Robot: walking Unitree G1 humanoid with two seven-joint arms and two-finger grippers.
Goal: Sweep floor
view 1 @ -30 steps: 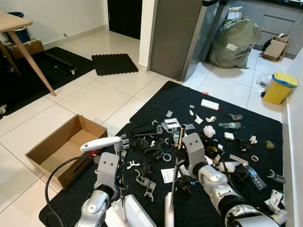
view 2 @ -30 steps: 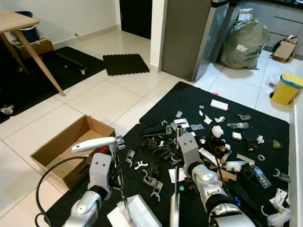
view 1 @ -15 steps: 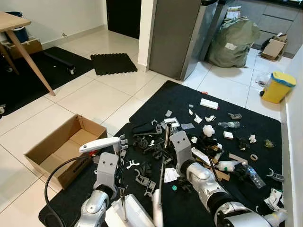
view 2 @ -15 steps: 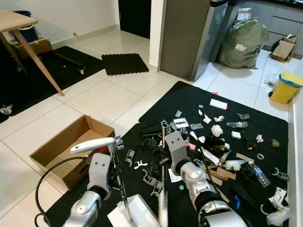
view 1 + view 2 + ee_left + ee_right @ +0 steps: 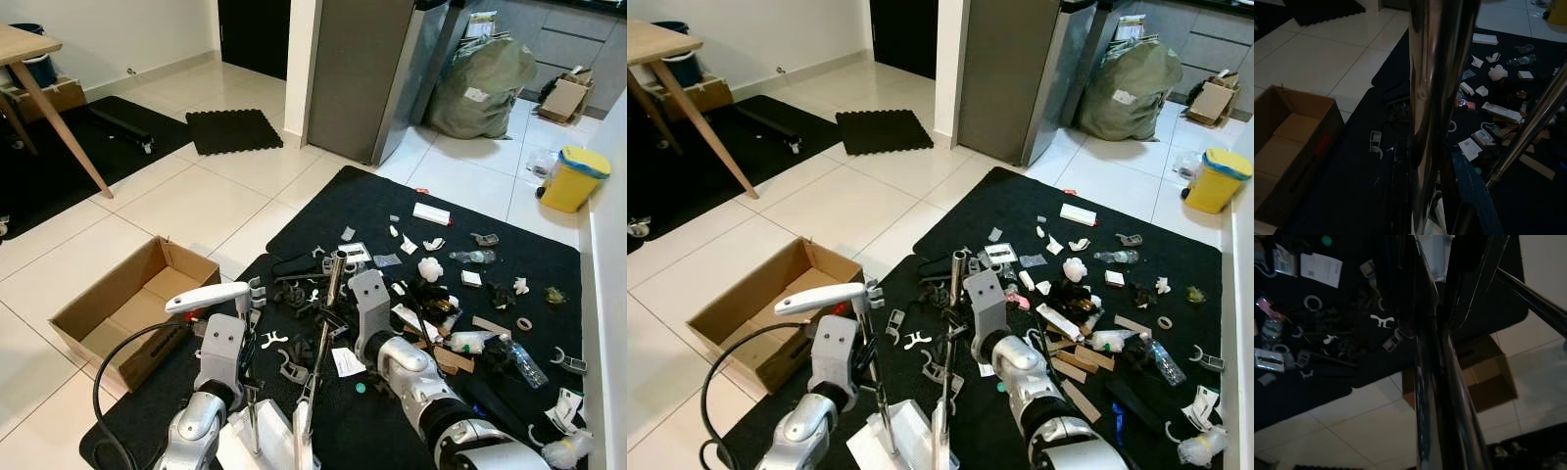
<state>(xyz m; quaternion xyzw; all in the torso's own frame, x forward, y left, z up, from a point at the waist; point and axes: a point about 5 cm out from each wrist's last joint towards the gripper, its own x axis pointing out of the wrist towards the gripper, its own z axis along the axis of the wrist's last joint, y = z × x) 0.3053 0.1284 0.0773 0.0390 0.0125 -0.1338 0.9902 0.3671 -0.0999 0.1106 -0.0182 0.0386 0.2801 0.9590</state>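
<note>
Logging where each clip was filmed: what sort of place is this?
Likely a home, beside its kitchen: a steel fridge, grey cabinets, a wooden table, and tiled floor with a litter-strewn black mat.

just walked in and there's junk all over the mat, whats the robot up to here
It is sweeping. The right gripper is closed on a metal broom handle that slants over the litter scattered on the black mat. The left gripper holds the upright handle of a white dustpan near the mat's close edge. An open cardboard box sits on the tiles beside the mat.
</note>
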